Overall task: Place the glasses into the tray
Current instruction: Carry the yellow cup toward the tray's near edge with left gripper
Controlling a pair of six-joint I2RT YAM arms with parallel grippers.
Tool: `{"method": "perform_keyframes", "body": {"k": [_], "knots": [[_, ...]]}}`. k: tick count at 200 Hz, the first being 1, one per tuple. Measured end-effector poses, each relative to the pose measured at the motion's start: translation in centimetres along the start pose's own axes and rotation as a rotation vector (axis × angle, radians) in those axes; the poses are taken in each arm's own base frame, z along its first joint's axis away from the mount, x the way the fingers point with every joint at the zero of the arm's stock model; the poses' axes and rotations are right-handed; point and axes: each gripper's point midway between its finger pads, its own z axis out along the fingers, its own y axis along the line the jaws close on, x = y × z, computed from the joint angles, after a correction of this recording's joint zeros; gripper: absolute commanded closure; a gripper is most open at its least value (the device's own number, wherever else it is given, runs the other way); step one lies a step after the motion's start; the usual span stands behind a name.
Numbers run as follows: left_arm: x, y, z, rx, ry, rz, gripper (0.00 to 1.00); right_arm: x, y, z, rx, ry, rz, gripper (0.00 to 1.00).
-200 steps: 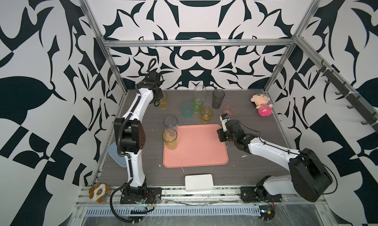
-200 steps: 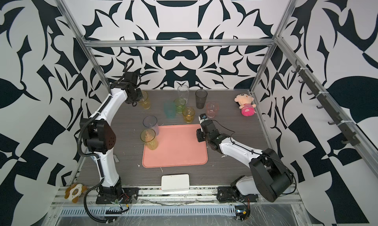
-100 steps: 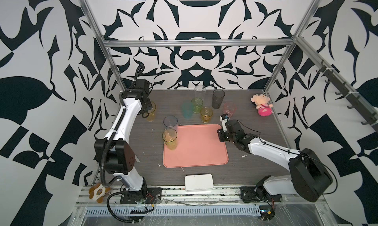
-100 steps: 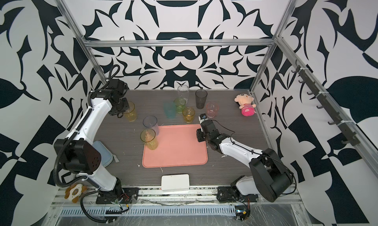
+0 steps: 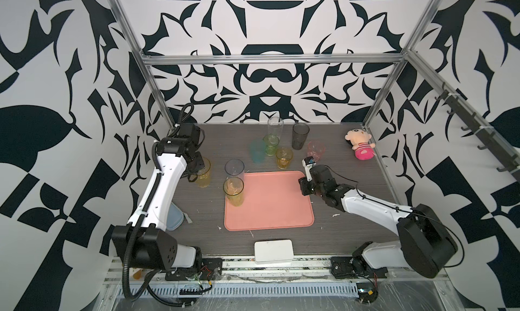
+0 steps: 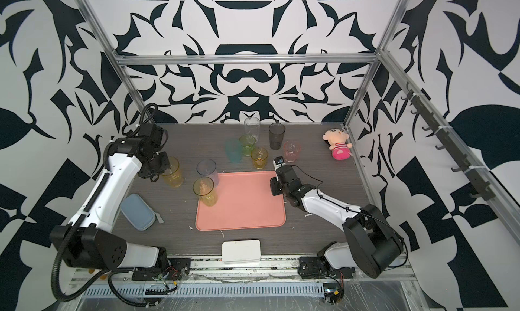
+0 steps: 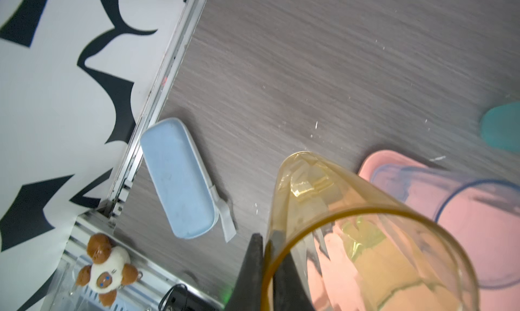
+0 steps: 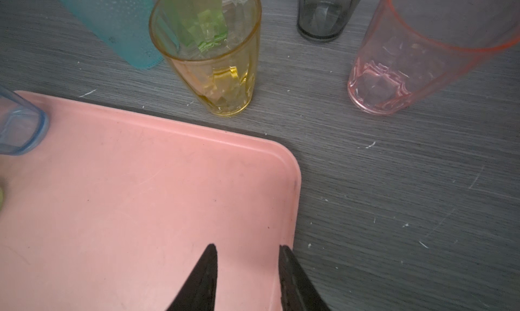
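My left gripper (image 5: 197, 169) (image 7: 266, 253) is shut on the rim of a tall amber tumbler (image 5: 204, 173) (image 6: 173, 173), one finger inside and one outside, left of the salmon-pink tray (image 5: 270, 208) (image 6: 242, 211). A blue-grey tumbler (image 5: 234, 168) stands on the tray's back left corner, with a yellow tumbler (image 5: 233, 190) just in front of it. Behind the tray stand clear (image 5: 274, 126), smoky grey (image 5: 299, 135), green (image 5: 270, 145), teal (image 5: 257, 152), short amber (image 5: 284, 157) and pink (image 5: 316, 149) glasses. My right gripper (image 5: 305, 187) (image 8: 247, 247) hangs open and empty over the tray's right rim.
A white box (image 5: 273, 250) lies at the table's front edge. By the left wall there is a blue case (image 6: 138, 211), partly under my left arm. A plush doll (image 5: 361, 146) sits in the back right corner. A small brown plush (image 7: 105, 267) lies off the front left corner.
My left arm has carried the tall amber tumbler from the back left of the table forward, to a spot beside the tray's left side. The right arm has not moved.
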Motion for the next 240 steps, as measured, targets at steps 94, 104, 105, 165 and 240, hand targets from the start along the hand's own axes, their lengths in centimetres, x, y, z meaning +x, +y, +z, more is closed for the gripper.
{"method": "perform_keyframes", "body": {"k": [94, 104, 105, 165, 240], "knots": [[7.4, 3.0, -2.5, 0.017, 0.086, 0.042, 1.00, 0.1, -0.1, 0.0, 0.009, 0.001, -0.002, 0.60], [8.2, 3.1, -2.5, 0.023, 0.098, 0.047, 1.00, 0.1, -0.1, 0.0, 0.010, 0.001, -0.002, 0.60], [8.3, 3.1, -2.5, 0.023, 0.098, 0.048, 1.00, 0.1, -0.1, 0.0, 0.010, 0.001, -0.002, 0.60], [11.4, 2.2, -3.0, 0.068, 0.139, 0.098, 1.00, 0.2, 0.1, 0.0, 0.006, 0.005, -0.008, 0.60], [14.1, 0.3, -2.8, 0.083, 0.180, 0.186, 1.00, 0.2, 0.2, -0.1, 0.005, 0.005, -0.011, 0.60]]}}
